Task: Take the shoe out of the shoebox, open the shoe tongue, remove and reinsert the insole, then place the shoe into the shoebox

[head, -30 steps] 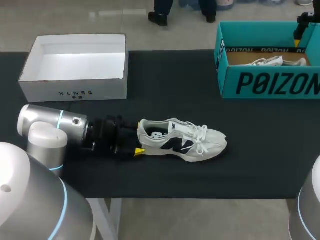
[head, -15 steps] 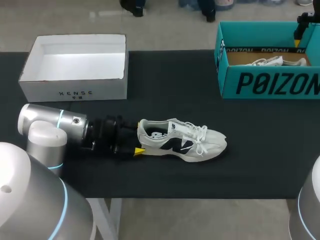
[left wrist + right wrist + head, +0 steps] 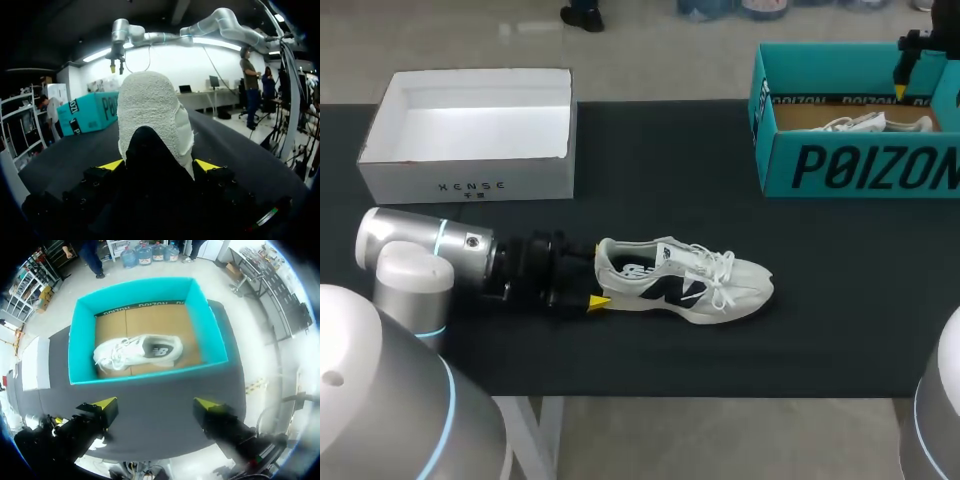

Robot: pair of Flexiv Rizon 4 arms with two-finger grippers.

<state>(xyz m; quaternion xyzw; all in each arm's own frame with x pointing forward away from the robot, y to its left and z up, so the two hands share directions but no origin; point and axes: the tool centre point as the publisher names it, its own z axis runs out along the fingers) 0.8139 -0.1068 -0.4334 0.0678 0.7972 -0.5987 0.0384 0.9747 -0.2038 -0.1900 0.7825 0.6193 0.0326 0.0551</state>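
Black bench (image 3: 650,160). Upper left: white box (image 3: 470,182), open-topped. Left of centre, your left hand (image 3: 597,276) is clamped on the heel of the shoe (image 3: 685,280), which rests on its sole mid-frame. Upper right: teal shoebox (image 3: 860,165) holding a second shoe (image 3: 137,352). Your right hand (image 3: 156,407) hangs above it, fingers (image 3: 105,403) wide apart.

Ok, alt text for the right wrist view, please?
The open right gripper looks down on a teal shoebox ahead of it on the black table. One white sneaker lies inside the box on its brown cardboard floor.
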